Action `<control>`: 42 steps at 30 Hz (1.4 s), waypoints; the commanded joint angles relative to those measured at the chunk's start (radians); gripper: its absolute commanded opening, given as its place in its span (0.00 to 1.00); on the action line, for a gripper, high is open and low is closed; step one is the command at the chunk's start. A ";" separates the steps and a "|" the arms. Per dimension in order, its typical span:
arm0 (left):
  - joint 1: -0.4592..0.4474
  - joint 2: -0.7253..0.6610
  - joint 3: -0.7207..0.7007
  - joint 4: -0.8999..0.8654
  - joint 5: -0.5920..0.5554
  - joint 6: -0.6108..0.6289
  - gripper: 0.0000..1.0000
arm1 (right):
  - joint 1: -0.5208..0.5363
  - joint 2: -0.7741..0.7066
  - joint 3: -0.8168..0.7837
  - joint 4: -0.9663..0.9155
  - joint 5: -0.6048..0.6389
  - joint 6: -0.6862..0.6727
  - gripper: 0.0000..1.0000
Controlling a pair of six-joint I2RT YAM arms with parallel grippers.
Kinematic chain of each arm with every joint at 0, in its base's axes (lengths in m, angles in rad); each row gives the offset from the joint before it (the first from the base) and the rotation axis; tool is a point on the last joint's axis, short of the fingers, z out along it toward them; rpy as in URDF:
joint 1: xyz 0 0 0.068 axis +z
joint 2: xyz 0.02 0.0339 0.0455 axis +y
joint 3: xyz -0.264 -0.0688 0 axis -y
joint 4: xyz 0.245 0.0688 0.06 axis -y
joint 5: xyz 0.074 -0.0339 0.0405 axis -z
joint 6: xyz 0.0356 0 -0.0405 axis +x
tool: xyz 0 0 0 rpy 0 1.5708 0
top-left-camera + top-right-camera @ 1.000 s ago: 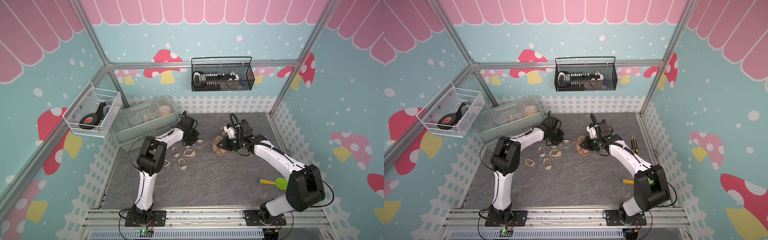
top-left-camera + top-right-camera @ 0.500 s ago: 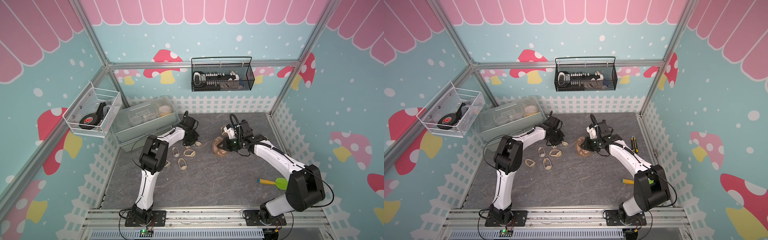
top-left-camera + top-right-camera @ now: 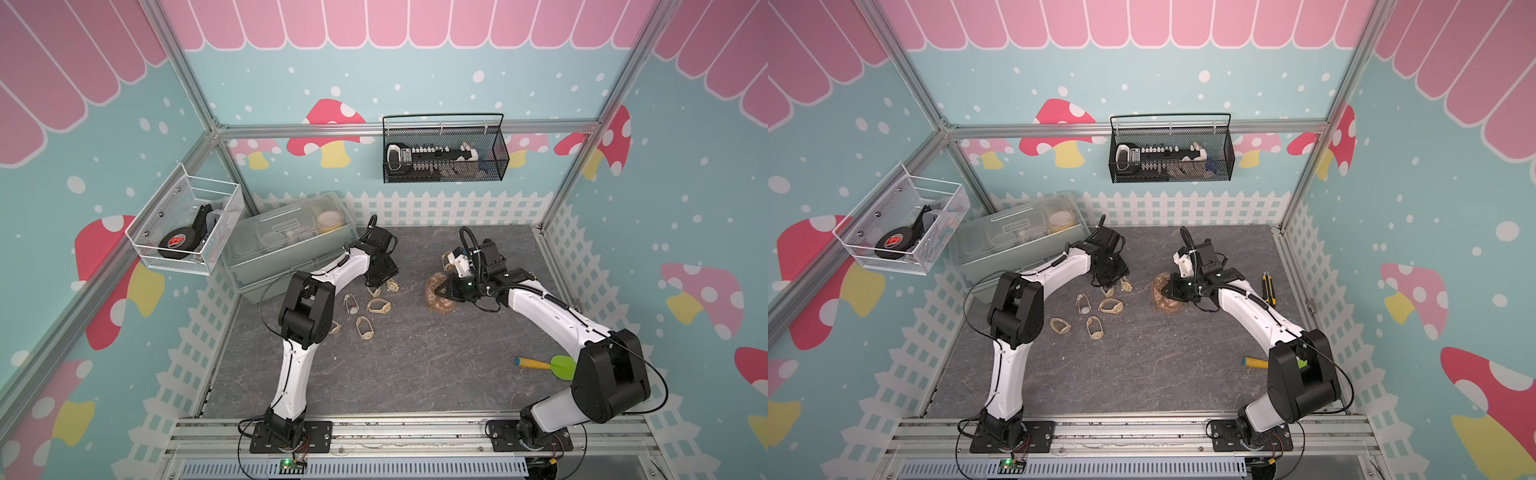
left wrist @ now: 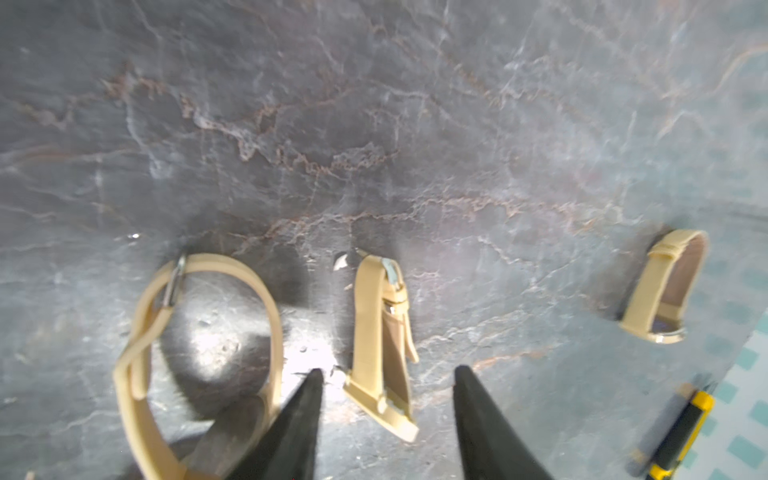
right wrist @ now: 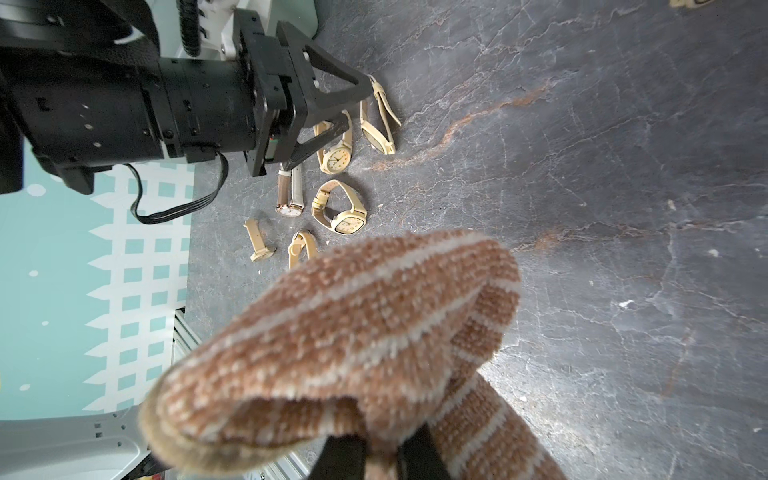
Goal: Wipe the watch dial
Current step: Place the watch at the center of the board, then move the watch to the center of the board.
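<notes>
Left end effector (image 4: 386, 369) widened, nose-down astride watch (image 4: 374, 316), arm (image 3: 338, 272) stretched forward.

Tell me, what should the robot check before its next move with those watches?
1. Left gripper open: ok, jaws apart.
2. Tan watch between its jaws: ok, not gripped.
3. That watch's dial facing up: not ok, it stands on edge.
4. Right gripper shut on striped cloth: ok.
5. Looped watch clear of the left fingers: cannot tell, one finger overlaps its strap.
</notes>
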 commanded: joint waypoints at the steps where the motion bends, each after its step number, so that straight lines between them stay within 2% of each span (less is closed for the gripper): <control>1: -0.006 -0.032 0.038 -0.056 -0.038 0.027 0.58 | 0.006 -0.019 0.027 -0.004 0.014 -0.006 0.00; 4: -0.006 -0.042 0.054 -0.066 -0.039 0.029 0.75 | 0.006 -0.021 0.027 -0.004 0.025 -0.002 0.00; 6: -0.006 -0.043 0.068 -0.065 -0.034 0.028 0.82 | 0.005 -0.027 0.024 -0.004 0.034 -0.001 0.00; 8: -0.008 -0.039 0.093 -0.071 -0.027 0.027 0.84 | 0.005 -0.036 0.016 -0.006 0.044 0.000 0.00; 10: -0.013 -0.029 0.134 -0.089 -0.031 0.033 0.98 | 0.005 -0.050 0.006 -0.007 0.052 0.002 0.00; 11: -0.017 -0.022 0.155 -0.097 -0.031 0.035 0.99 | 0.004 -0.058 -0.001 -0.009 0.057 0.002 0.00; 16: -0.039 0.028 0.272 -0.126 -0.025 0.037 0.99 | 0.001 -0.109 -0.041 -0.024 0.086 0.005 0.00; 28: -0.111 0.251 0.677 -0.211 -0.025 0.062 0.96 | -0.008 -0.293 -0.169 -0.091 0.174 0.028 0.00; 36: -0.161 0.372 0.805 -0.195 -0.037 0.101 0.89 | -0.009 -0.428 -0.242 -0.175 0.205 0.060 0.00; 42: -0.199 0.426 0.810 -0.123 -0.034 0.111 0.82 | -0.010 -0.517 -0.283 -0.245 0.222 0.084 0.00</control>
